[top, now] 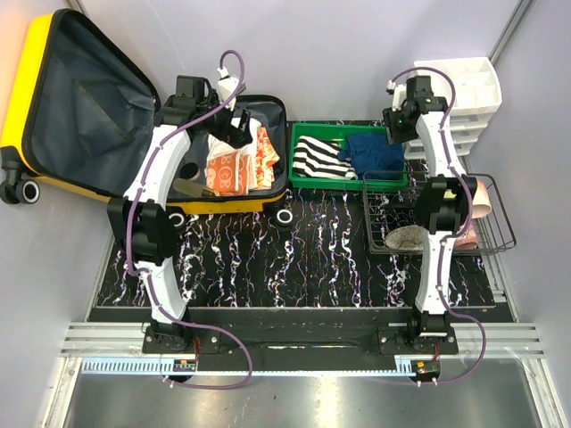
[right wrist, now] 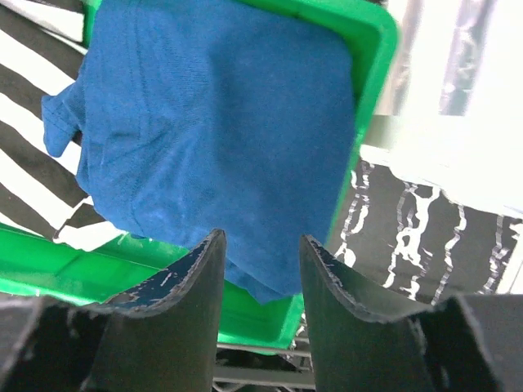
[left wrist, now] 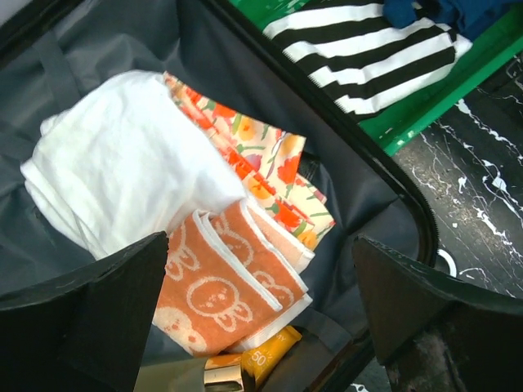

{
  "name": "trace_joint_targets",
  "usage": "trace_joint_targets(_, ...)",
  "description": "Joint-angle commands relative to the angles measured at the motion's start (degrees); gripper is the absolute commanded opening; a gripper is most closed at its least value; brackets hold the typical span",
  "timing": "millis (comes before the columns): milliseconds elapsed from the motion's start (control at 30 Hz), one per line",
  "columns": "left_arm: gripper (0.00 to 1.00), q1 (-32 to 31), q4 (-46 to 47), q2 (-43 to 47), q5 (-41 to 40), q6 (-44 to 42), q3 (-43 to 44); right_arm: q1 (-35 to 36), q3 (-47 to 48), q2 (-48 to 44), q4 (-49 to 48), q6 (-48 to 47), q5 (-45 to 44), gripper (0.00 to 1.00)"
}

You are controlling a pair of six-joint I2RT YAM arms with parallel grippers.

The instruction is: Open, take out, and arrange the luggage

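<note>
Left gripper hung spread wide over luggage; right gripper half-spread, empty, over blue shirt in tray.

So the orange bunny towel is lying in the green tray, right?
Not quite. The orange bunny towel is lying in the open yellow suitcase, next to a white cloth, not in the green tray. The left wrist view shows it.

Green tray, black wire basket, white drawer unit
</note>
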State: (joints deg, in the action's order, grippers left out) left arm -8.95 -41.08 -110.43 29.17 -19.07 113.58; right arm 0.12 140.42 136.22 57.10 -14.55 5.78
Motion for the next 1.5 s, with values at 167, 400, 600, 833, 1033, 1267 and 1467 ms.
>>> trace_joint_targets(167,0.99,2.4,-3.9,-5.9,-6.7,3.2,2.8,2.9,-0.6,7.5,1.0,1.2,7.7,0.49)
trace_joint_targets(400,0.98,6.2,-6.4,-8.5,9.5,-12.0,2.5,3.6,1.4,6.4,3.1,-0.8,8.9,0.61)
trace_joint_targets(600,0.91,7.0,-18.1,-14.8,7.8,-40.8,11.0,3.5,1.6,-0.1,2.3,-2.9,13.0,0.78)
trace_joint_targets(833,0.88,7.0,-18.2,-18.5,8.5,-53.0,10.3,3.6,-2.9,-8.9,-5.4,0.9,16.9,0.94)
trace_joint_targets(1033,0.86,6.8,-12.9,-22.0,9.6,-51.5,10.5,3.6,-10.8,-15.9,-14.0,4.4,24.4,1.0)
trace_joint_targets(1267,0.56,6.7,-10.9,-20.4,10.1,-51.6,7.6,3.8,-14.0,-17.2,-18.8,6.4,29.0,1.0)
trace_joint_targets(1467,0.17,6.7,-9.5,-12.0,12.6,-51.0,0.0,8.3,-12.7,-15.4,-20.5,5.1,29.0,0.99)
